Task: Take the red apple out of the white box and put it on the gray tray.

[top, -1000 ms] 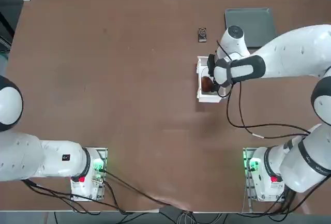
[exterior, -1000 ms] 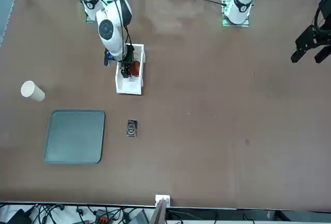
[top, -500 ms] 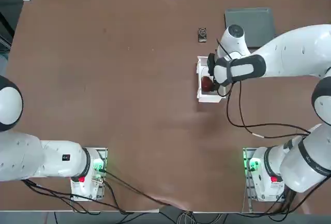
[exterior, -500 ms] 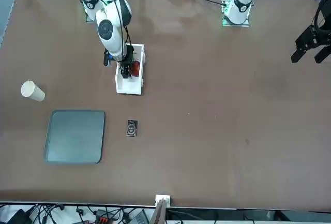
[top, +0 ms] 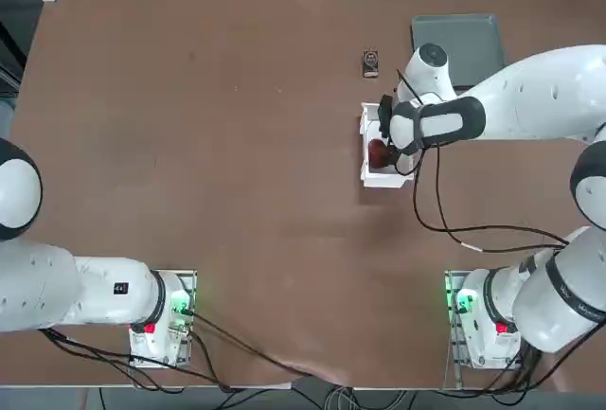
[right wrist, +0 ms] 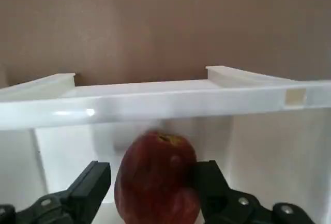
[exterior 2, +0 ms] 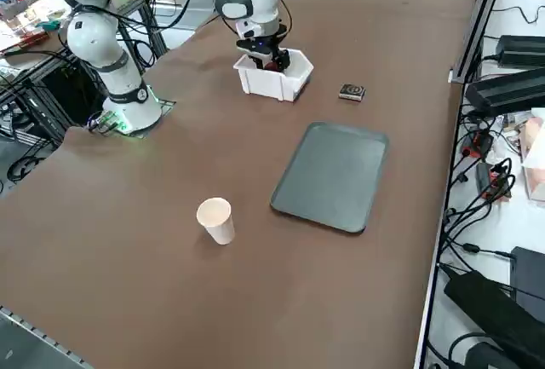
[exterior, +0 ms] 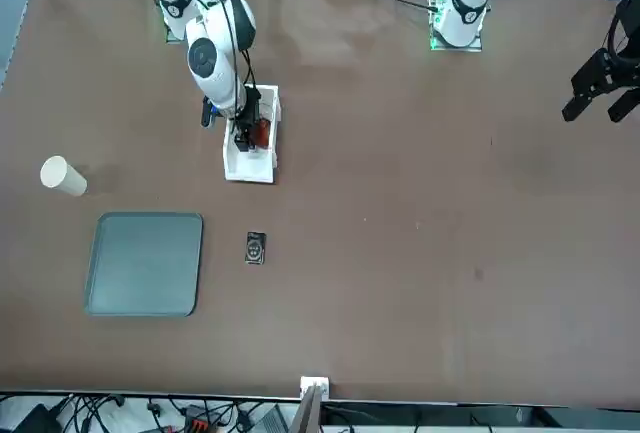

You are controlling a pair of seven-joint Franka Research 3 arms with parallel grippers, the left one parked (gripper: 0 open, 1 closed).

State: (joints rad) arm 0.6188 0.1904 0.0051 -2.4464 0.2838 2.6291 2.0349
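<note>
The red apple (top: 378,153) lay inside the white box (top: 383,181), right of centre in the top view and at the upper left of the front view; the right gripper (right wrist: 154,168) was lowered to it there, with its fingers (right wrist: 92,187) spread wide and the fruit between them. In the right wrist view a gap was seen between the apple and one finger, while the other was seen right beside it or touching; whether contact was made there could not be told, and no grip was shown.

The task was judged to be at its approach stage: the reach into the box had been made, but the apple had been neither clasped nor lifted out. The gray tray (exterior: 144,265) was seen in the lower left of the front view, well apart from the box, and the placing there was wholly undone; closing on the fruit, raising it over the thin walls, carrying it across and releasing it were left to be done.

The white cup (exterior: 63,175) stood upright in the front view, above and left of the tray; the small dark device (exterior: 255,248) lay to the tray's right in that frame.
</note>
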